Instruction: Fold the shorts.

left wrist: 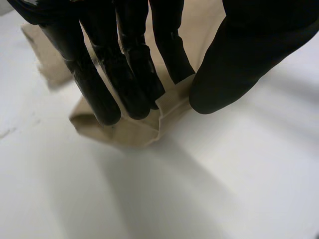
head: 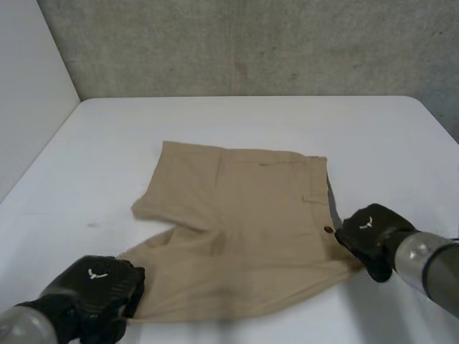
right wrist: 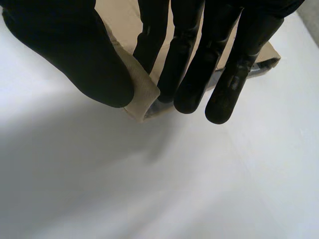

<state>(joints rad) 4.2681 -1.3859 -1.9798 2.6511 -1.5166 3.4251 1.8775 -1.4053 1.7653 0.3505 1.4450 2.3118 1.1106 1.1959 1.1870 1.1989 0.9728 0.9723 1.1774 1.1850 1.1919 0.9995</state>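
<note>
Tan shorts point(head: 244, 229) lie on the white table point(head: 251, 122) with their near edge lifted off it, waistband toward the right and legs toward the left. My left hand point(head: 97, 287) is at the near leg's hem corner. In the left wrist view its fingers point(left wrist: 124, 74) and thumb pinch that hem corner of the shorts point(left wrist: 129, 132). My right hand point(head: 369, 233) sits at the near end of the waistband, beside the button. In the right wrist view its thumb point(right wrist: 84, 59) and fingers pinch the waistband corner of the shorts point(right wrist: 142, 92), lifted slightly off the table.
A grey concrete wall point(head: 251, 43) stands behind the table's far edge. A pale wall point(head: 29, 86) runs along the left side. Bare table surface surrounds the shorts on all sides.
</note>
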